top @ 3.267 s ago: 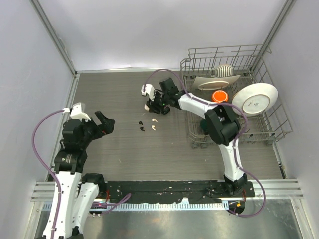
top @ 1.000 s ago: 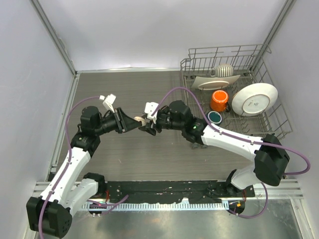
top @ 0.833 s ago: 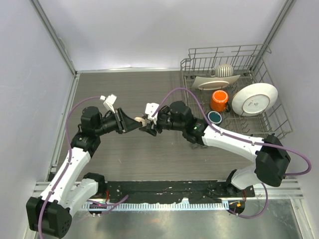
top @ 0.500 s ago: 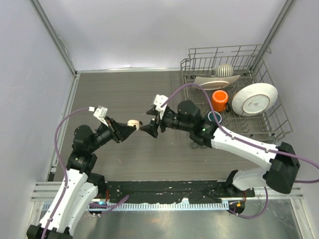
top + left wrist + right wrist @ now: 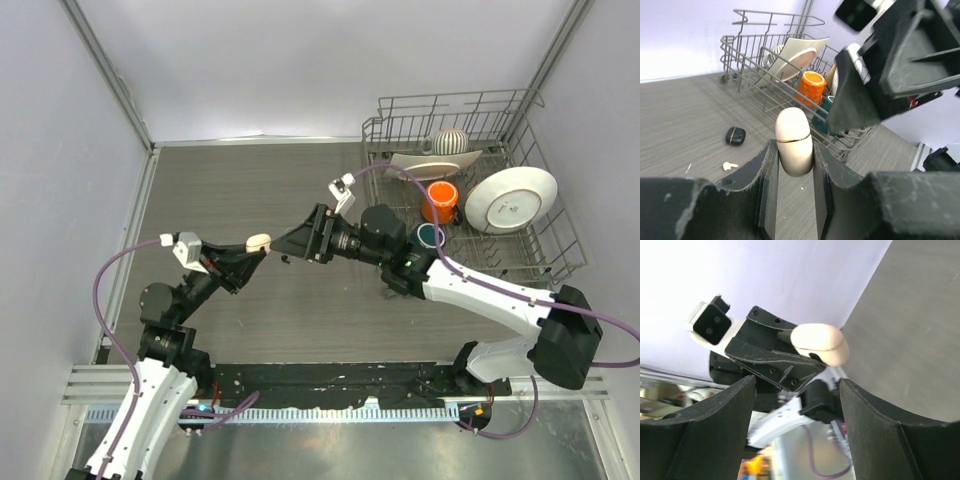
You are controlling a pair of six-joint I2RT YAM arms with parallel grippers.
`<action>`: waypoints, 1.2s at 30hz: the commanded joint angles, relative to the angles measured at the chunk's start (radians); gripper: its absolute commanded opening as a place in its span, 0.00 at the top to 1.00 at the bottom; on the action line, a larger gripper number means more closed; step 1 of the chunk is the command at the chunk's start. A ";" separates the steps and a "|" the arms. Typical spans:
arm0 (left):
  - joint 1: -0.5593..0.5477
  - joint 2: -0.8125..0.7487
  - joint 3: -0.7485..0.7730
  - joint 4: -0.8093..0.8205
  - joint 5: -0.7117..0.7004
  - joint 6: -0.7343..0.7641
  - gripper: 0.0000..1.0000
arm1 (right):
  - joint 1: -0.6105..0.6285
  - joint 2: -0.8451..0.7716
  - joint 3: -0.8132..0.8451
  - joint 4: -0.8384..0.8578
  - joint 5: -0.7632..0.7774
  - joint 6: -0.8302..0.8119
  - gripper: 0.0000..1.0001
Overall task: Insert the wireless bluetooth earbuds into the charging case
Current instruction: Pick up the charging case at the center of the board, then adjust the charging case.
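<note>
The left claw (image 5: 255,249) grips a cream, pill-shaped case (image 5: 259,241) over the middle of the grey surface (image 5: 220,190). The right claw (image 5: 290,247) points at it from the right, its tip just beside the case. A tiny dark bud (image 5: 284,260) lies on the surface close under that tip. In the far right corner, a wire rack (image 5: 455,98) holds a white plate (image 5: 511,197), an orange mug (image 5: 440,199) and a striped cup (image 5: 449,141).

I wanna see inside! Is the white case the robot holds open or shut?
Shut. The white case in the left end effector shows only a thin seam.
</note>
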 commanded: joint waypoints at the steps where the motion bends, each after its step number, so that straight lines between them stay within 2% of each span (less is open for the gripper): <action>1: 0.001 -0.034 -0.041 0.233 0.028 0.043 1.00 | 0.000 0.027 -0.084 0.305 -0.066 0.458 0.27; 5: 0.001 -0.082 -0.076 0.270 0.026 0.069 1.00 | 0.000 0.036 -0.026 0.168 -0.052 0.452 0.23; 10: 0.001 -0.108 -0.085 0.253 0.028 0.085 1.00 | 0.002 0.026 -0.053 0.226 -0.008 0.533 0.22; 14: 0.001 -0.097 -0.096 0.294 0.029 0.067 1.00 | 0.003 0.048 -0.002 0.116 -0.008 0.593 0.21; 18: 0.001 -0.076 -0.096 0.319 0.035 0.059 1.00 | 0.020 0.064 0.009 0.140 -0.003 0.628 0.21; 24: 0.001 -0.047 -0.097 0.354 0.045 0.048 1.00 | 0.040 0.107 0.040 0.118 0.005 0.660 0.28; 36: 0.001 -0.030 -0.097 0.388 0.080 0.031 1.00 | 0.045 0.159 0.063 0.112 0.008 0.680 0.30</action>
